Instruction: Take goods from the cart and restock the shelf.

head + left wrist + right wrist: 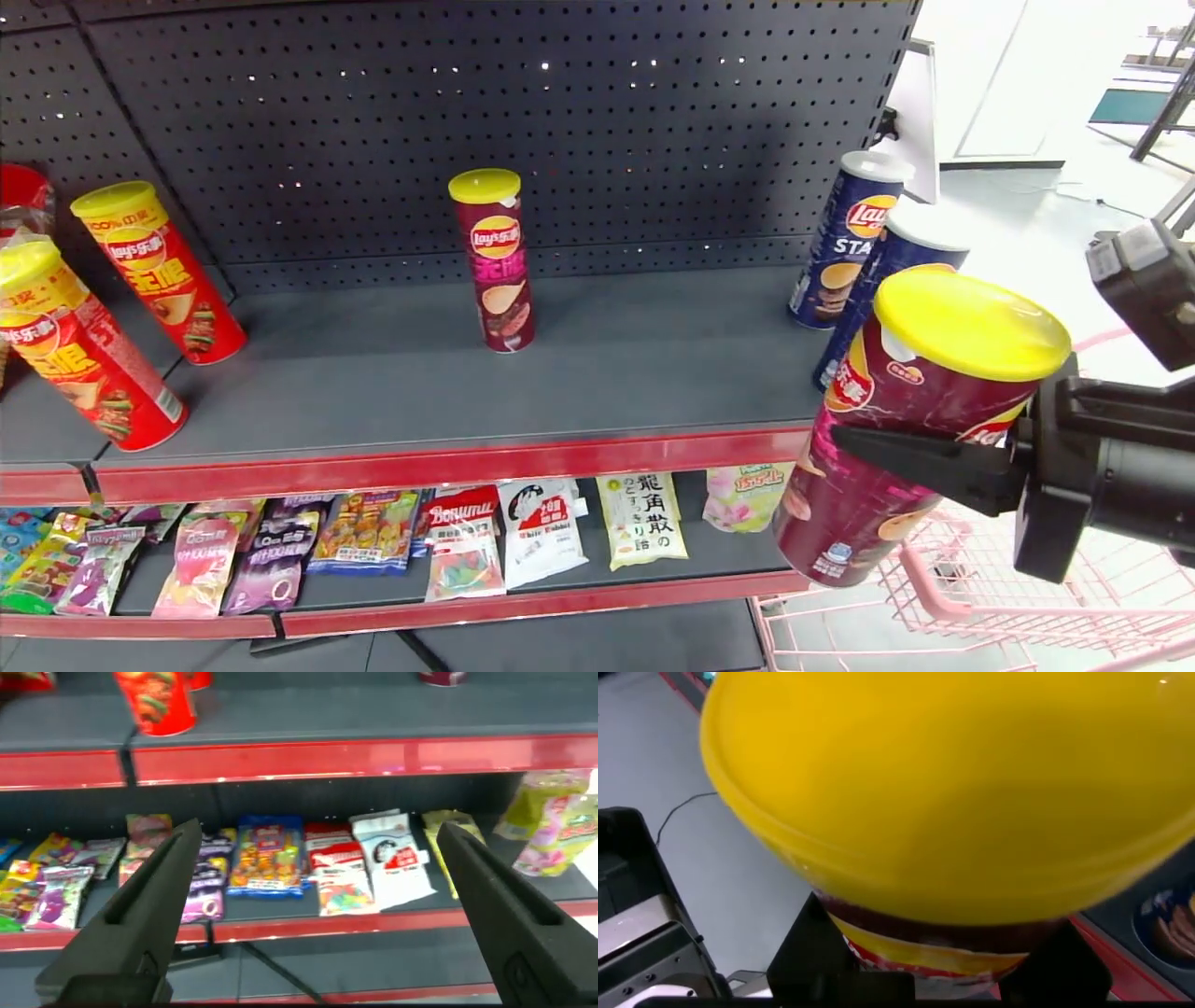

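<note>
Pinching the maroon chip can [934, 392] around its middle, the right gripper [878, 425] holds it tilted at right of frame, above the pink cart [934, 597], likely bound for the shelf's [560, 392] bare middle, while the left gripper [318, 831] hangs spread, empty.

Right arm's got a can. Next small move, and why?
Probably swing the right gripper left over the upper shelf: its maroon chip can hangs off the shelf's end near the pink cart, and bare space lies beside the matching can.
</note>
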{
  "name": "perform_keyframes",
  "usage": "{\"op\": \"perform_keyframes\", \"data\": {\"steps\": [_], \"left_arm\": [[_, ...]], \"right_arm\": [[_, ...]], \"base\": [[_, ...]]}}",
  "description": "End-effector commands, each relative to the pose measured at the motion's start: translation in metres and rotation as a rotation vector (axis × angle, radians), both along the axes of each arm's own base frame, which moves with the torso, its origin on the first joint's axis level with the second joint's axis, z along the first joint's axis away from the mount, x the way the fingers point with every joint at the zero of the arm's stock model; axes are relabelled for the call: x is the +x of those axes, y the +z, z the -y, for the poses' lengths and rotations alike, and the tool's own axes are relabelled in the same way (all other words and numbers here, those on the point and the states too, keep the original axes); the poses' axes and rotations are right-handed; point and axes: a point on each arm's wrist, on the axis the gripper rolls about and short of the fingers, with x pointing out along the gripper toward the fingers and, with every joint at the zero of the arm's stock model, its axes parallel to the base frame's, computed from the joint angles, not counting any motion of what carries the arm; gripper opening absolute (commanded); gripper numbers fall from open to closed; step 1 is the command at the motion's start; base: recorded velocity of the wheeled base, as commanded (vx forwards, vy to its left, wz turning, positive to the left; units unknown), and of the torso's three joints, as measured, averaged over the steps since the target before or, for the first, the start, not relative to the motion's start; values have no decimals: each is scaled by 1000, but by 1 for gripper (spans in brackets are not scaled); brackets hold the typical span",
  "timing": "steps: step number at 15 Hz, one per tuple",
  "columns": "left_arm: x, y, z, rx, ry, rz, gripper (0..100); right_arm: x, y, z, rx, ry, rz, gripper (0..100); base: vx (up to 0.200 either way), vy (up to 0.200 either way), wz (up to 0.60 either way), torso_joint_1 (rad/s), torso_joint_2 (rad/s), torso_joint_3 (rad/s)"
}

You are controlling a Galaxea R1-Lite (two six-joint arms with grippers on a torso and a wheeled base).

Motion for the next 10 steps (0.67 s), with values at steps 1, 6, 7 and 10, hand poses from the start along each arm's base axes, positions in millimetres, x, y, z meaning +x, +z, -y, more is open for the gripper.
{"op": "perform_keyframes", "data": {"steps": [1, 6, 7, 10], "left_arm": [[0, 0, 0, 0, 1, -1, 100], [0, 0, 0, 0, 1, -1, 100], [0, 0, 0, 0, 1, -1, 100], [0, 0, 0, 0, 1, -1, 100]], "right_arm": [[-2, -2, -2, -1, 21, -7, 0], [-3, -2, -3, 1, 32, -6, 0], [-4, -2, -4, 1, 41, -6, 0], [-5, -3, -4, -2, 44, -10, 0]], "base": [[0, 200, 0, 2, 7, 2], [0, 200, 0, 3, 4, 1], [0, 200, 0, 2, 7, -2], [0, 200, 0, 2, 2, 4]]}}
